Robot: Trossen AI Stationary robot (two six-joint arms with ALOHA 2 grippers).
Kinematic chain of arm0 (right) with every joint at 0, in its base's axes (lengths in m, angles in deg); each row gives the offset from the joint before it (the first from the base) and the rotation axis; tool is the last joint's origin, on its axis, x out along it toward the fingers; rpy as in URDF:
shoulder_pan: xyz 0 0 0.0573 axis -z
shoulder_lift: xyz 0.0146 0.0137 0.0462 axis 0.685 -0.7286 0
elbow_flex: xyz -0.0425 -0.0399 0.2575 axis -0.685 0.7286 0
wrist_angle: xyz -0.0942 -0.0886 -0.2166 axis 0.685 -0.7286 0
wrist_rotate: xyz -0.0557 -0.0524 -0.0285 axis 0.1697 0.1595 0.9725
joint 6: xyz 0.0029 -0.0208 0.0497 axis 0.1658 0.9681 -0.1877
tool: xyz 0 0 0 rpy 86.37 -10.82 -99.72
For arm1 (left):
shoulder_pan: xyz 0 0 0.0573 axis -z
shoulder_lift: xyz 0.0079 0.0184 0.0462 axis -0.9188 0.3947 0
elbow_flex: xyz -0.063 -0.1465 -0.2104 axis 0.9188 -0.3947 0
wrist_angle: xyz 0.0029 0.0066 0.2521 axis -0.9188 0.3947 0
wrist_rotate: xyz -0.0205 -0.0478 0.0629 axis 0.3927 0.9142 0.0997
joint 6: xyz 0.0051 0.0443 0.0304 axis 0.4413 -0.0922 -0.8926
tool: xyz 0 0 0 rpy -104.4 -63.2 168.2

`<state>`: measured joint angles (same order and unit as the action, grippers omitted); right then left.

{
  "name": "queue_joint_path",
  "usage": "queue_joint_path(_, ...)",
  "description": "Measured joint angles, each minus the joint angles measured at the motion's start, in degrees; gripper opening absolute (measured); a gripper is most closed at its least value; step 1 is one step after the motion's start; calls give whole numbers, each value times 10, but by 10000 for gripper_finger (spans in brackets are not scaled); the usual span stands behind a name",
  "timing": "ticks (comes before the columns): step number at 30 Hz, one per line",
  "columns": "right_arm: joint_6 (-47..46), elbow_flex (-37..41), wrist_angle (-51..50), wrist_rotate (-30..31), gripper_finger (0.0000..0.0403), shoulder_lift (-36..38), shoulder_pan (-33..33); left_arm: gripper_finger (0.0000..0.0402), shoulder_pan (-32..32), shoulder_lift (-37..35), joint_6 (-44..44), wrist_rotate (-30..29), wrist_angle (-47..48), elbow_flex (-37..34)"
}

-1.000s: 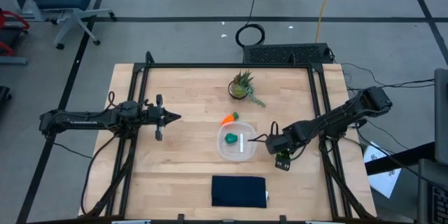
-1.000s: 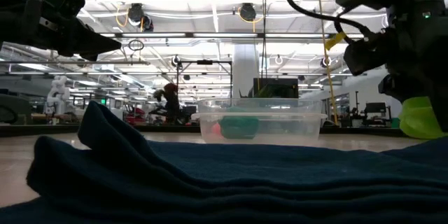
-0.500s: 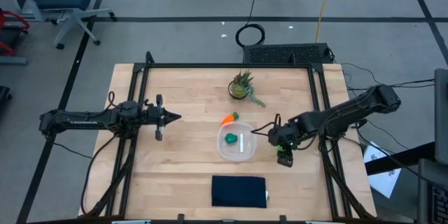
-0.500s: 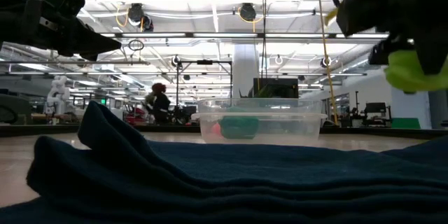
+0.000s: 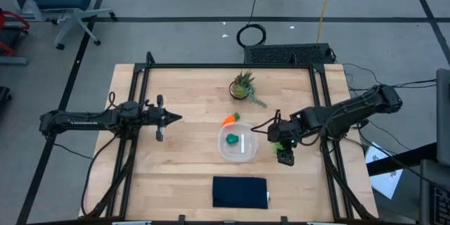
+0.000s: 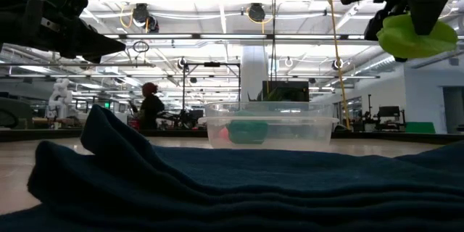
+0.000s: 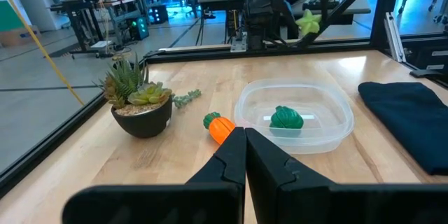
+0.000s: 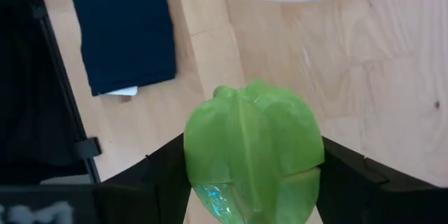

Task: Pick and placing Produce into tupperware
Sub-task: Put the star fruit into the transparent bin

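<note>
My right gripper (image 5: 280,143) hangs over the table just right of the clear tupperware (image 5: 237,156) and holds the yellow-green leaf piece (image 8: 252,150), which also shows in the low view as a leaf piece (image 6: 415,35) high above the table. The tupperware holds the dark green lump (image 5: 231,139) and a pale strip (image 5: 243,143). The orange carrot (image 5: 230,119) lies on the wood by the tupperware's far rim. My left gripper (image 5: 177,117) is shut and waits over the table's left half, touching nothing. My right gripper pinches the leaf piece by its two side edges (image 8: 192,161) between both fingers (image 8: 157,171). The fingers slant downward from the table's right. The piece is lifted clear of the table, its broad ribbed face toward the wrist camera.
A spiky potted plant (image 5: 242,86) stands toward the far edge. A folded navy cloth (image 5: 240,191) lies near the front edge and fills the low view's foreground. Black frame rails (image 5: 320,105) run along the table's sides. A person walks in the room behind.
My right gripper has risen from near the tabletop with the leaf piece in its fingers, lifting it well clear, and has drifted slightly toward the table's far edge. The lump, carrot and tupperware have not moved.
</note>
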<state>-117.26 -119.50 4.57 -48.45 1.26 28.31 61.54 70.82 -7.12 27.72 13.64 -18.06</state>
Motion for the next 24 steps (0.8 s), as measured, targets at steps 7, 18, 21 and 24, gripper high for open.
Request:
queue_joint_path(7,-1,-1,-22,-15,219,0,16,5,0,0,0,0,0,0)
queue_joint_path(18,83,-36,-19,-19,220,-46,58,5,0,0,0,0,-2,0)
queue_joint_path(21,111,-66,-23,-32,225,-72,68,5,0,0,0,0,-2,0)
queue_joint_path(24,141,-100,-49,-31,228,-101,78,5,0,0,0,0,-2,0)
